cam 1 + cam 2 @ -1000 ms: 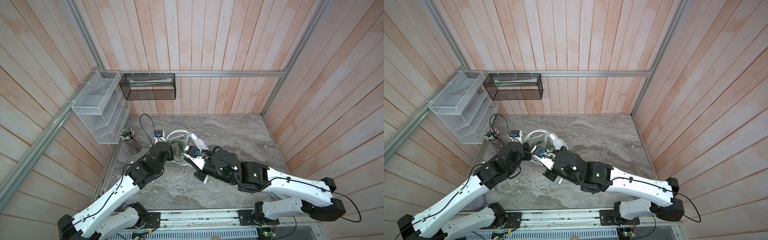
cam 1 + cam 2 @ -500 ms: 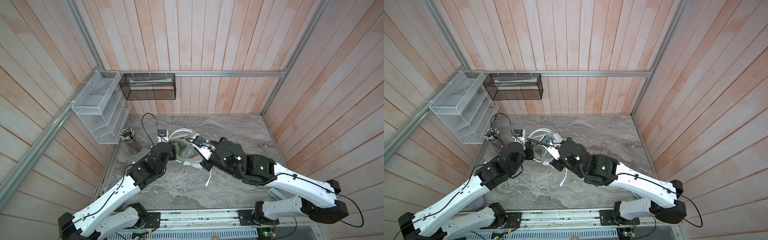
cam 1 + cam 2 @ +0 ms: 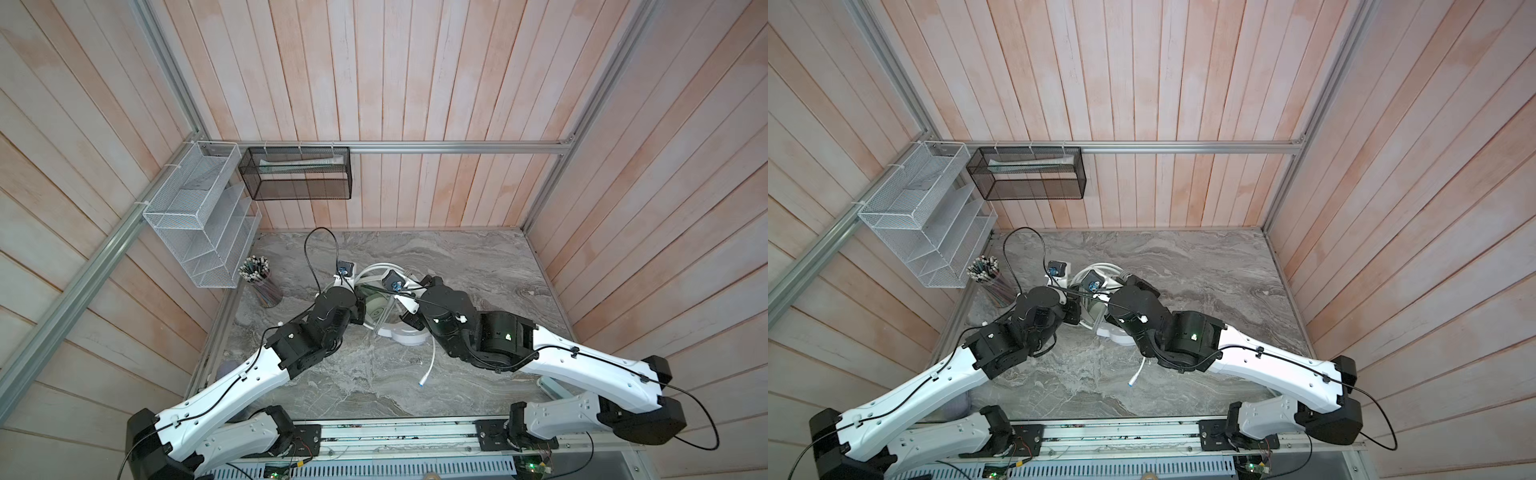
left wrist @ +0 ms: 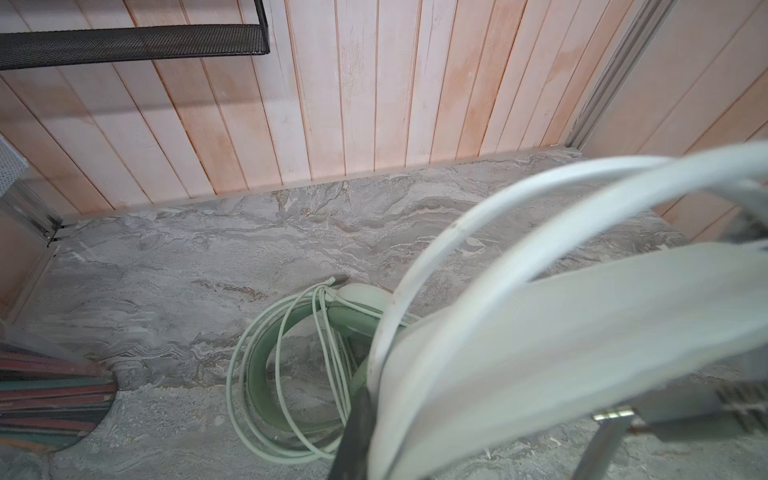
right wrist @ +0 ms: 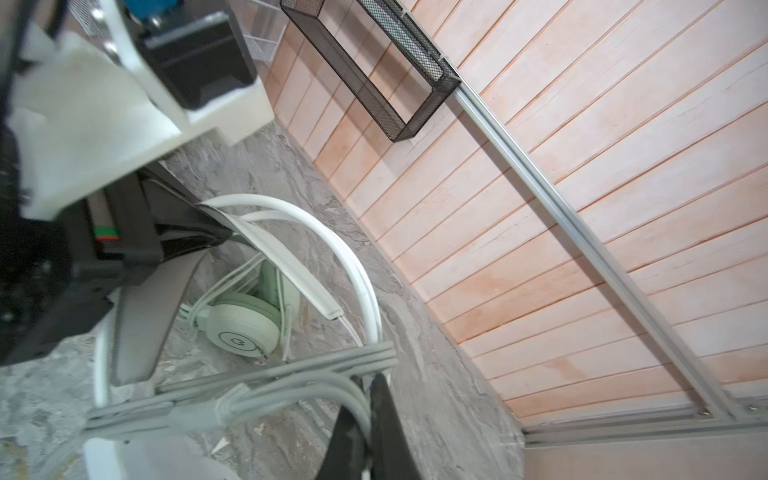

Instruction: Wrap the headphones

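Observation:
The white headphones (image 3: 406, 335) stand on the marble table, with their headband (image 4: 540, 332) arching up between my two arms. My left gripper (image 4: 374, 419) is shut on that headband; a single dark finger (image 4: 353, 432) shows beside it. My right gripper (image 5: 368, 419) is shut on the white headphones' cable (image 5: 291, 386), which hangs in several looped strands. The cable's plug end (image 3: 424, 380) trails loose on the table. The mint green headphones (image 4: 266, 365) lie flat behind the white pair, and their cable is coiled around them. In both top views the two grippers (image 3: 360, 309) (image 3: 402, 316) meet over the headsets.
A cup of coloured pencils (image 3: 262, 286) stands at the table's left edge. Above it a white wire rack (image 3: 199, 224) hangs on the left wall. A black mesh basket (image 3: 297, 174) hangs on the back wall. Marble table (image 3: 478, 266) stretches to the right.
My right gripper has carried the cable from the front of the white headphones up and toward the back wall, and the plug end trails behind. The left gripper has shifted slightly to the right and keeps its hold.

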Motion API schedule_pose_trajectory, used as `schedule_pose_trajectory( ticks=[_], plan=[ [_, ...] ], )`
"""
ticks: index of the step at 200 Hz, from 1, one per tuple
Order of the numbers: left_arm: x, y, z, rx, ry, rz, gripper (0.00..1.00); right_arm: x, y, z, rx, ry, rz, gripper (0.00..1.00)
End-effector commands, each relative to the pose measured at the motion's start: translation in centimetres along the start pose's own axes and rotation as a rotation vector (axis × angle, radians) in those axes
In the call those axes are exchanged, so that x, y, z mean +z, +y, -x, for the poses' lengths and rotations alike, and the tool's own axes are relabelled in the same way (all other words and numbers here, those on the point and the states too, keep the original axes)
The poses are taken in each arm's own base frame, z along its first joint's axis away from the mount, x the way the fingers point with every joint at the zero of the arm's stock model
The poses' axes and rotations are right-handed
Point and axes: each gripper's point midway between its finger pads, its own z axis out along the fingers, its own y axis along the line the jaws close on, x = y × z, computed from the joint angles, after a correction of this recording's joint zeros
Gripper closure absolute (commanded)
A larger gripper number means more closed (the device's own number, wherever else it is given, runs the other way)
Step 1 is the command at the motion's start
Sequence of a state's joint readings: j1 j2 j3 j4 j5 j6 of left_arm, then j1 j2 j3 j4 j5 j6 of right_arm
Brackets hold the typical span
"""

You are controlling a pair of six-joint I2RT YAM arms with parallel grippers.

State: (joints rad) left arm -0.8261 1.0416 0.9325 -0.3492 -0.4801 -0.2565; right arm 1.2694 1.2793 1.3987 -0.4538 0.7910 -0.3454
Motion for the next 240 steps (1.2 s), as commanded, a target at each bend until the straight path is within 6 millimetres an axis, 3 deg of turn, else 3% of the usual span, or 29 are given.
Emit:
schedule_pose_trajectory(
  ticks=[1, 51, 127, 177, 207, 240],
  plan=[
    [0.3, 0.5, -3.2, 0.128, 0.093, 0.019, 1.0, -1.4, -6.9, 2.2, 0.133, -0.064, -0.292, 0.99],
    [0.5, -0.1, -3.8, 0.149, 0.116, -0.002, 1.0, -3.3, -11.5, 2.7, 0.23, -0.17, -0.458, 0.92],
    [0.5, -0.8, -4.5, 0.18, 0.141, -0.022, 1.0, -6.4, -13.5, 4.2, 0.357, -0.416, -0.426, 0.91],
    [0.5, -1.3, -4.6, 0.195, 0.15, -0.036, 1.0, -5.0, -11.0, 4.2, 0.331, -0.398, -0.313, 0.89],
    [0.3, -1.4, -4.3, 0.193, 0.146, -0.043, 1.0, -3.8, -7.6, 4.1, 0.297, -0.375, -0.143, 0.9],
    [0.3, -1.6, -4.2, 0.198, 0.155, -0.049, 1.0, -3.1, -3.6, 4.2, 0.246, -0.337, 0.071, 1.0]
  ],
)
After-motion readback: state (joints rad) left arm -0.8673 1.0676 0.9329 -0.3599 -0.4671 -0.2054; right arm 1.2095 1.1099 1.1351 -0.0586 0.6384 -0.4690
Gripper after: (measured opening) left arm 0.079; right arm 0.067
